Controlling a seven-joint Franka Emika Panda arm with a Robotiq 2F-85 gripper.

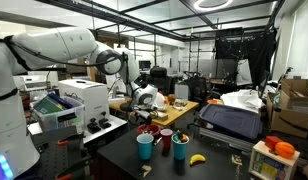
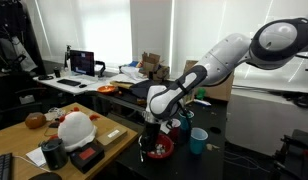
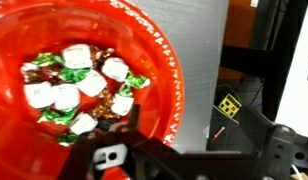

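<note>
Glossy red bowl (image 3: 166, 75) sits upright on the dark table (image 2: 212, 166), holding what look like green-and-white wrapped candies (image 3: 79, 88).

The arm (image 2: 229, 55) bends down, gripper (image 2: 151, 140) pointing straight downward.

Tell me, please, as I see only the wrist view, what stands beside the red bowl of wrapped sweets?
Observer: In an exterior view, a blue cup stands next to the red bowl on the dark table.
Operator: Is anything else close by?
Observer: A red cup stands just beside the blue cup.
Operator: Is there any fruit about?
Observer: A banana lies on the dark table past the red cup, apart from it.
</note>
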